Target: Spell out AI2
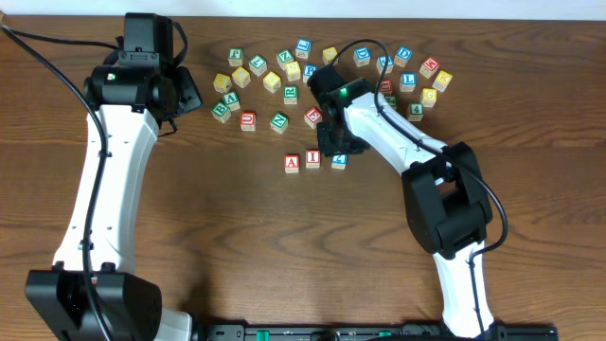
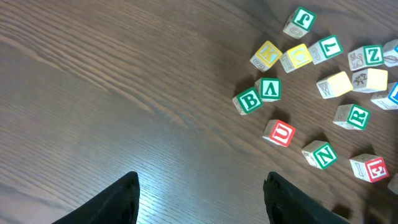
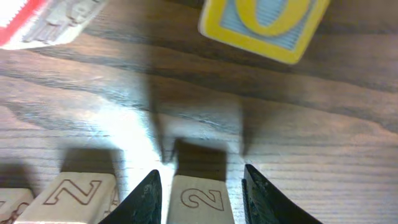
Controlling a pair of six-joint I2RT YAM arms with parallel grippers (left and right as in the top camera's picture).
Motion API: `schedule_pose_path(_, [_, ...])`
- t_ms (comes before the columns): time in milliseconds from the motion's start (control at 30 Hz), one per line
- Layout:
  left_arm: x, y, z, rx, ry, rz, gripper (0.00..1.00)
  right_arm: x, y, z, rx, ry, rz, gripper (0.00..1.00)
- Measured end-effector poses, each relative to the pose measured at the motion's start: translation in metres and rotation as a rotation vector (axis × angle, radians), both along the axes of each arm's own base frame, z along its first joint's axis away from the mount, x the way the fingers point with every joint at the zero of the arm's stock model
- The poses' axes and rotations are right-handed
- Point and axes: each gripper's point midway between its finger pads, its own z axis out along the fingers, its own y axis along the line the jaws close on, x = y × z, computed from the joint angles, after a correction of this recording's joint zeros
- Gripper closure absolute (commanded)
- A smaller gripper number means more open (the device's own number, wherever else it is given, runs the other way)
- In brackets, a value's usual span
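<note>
Right gripper [image 3: 202, 171] straddles the 2 block [image 3: 200, 200], one finger close at each side, beside the I block [image 1: 312, 159]; whether grasped or released cannot be told.

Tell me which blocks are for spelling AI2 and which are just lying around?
For the job: A block, I block, 2 block, right gripper.
Lying about: B block, U block, N block.

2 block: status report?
Left gripper open, empty. Right gripper open, straddling 2 block. 2 block in row after A block, I block. Nothing blocking.
</note>
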Motion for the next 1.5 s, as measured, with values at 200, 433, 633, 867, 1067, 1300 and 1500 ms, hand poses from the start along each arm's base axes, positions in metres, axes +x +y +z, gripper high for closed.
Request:
schedule_pose_path(200, [0.000, -0.002, -0.001, -0.009, 0.003, -0.009, 0.38, 0.006, 0.006, 0.010, 0.019, -0.014, 0.038, 0.65])
schedule_pose_path(433, [-0.005, -0.012, -0.004, -0.040, 0.028, -0.060, 0.44, 0.011, 0.012, 0.038, 0.035, -0.022, 0.060, 0.67])
schedule_pose_path(633, [-0.008, -0.019, -0.006, -0.048, 0.044, -0.087, 0.44, 0.022, 0.030, 0.057, 0.118, -0.061, 0.091, 0.75])
schedule_pose_path(867, [-0.008, 0.009, -0.004, 0.022, 0.041, -0.017, 0.44, 0.020, 0.064, 0.062, 0.214, -0.085, 0.147, 0.79])
schedule_pose_path(1067, [-0.018, 0.063, -0.005, 0.053, 0.061, 0.121, 0.44, -0.012, 0.114, 0.064, 0.244, -0.080, 0.276, 0.80])
schedule_pose_path(1300, [-0.022, 0.075, -0.005, 0.064, 0.070, 0.153, 0.44, -0.045, 0.149, 0.056, 0.240, -0.056, 0.405, 0.81])
schedule_pose_path(1500, [-0.023, 0.074, -0.005, 0.063, 0.072, 0.151, 0.44, -0.052, 0.143, 0.035, 0.190, -0.010, 0.444, 0.80])
